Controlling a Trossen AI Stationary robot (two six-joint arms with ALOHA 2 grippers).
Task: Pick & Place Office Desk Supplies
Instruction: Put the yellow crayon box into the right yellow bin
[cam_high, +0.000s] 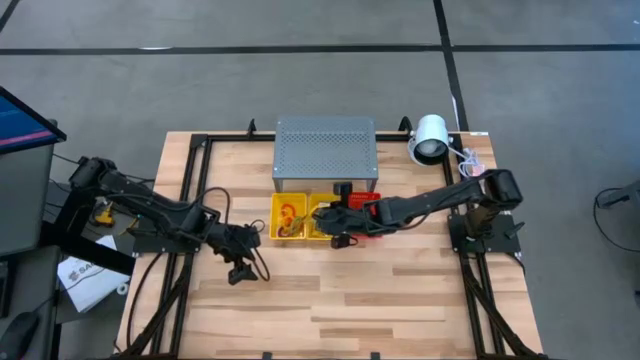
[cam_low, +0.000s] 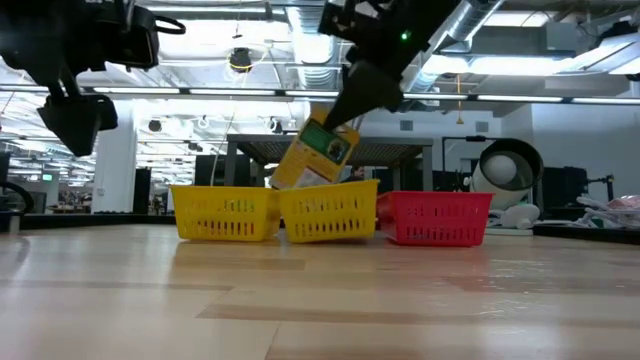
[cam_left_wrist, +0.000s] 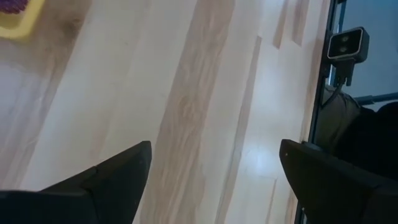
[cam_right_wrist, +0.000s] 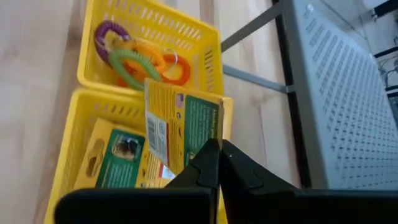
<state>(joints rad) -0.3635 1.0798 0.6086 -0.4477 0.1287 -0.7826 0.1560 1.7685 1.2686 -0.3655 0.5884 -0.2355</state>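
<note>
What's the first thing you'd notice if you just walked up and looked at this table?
The right gripper, shut on a yellow-and-green card box, holds it tilted in the air just above the middle yellow basket. Next to that one, another yellow basket holds bright band loops in purple, green and orange. The left gripper hangs open and empty over bare wooden table, away from the baskets.

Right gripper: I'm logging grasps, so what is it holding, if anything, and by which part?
The right gripper is shut on a yellow-and-green card box, pinched at one edge and hanging tilted above the middle yellow basket. The left gripper is open and holds nothing.
</note>
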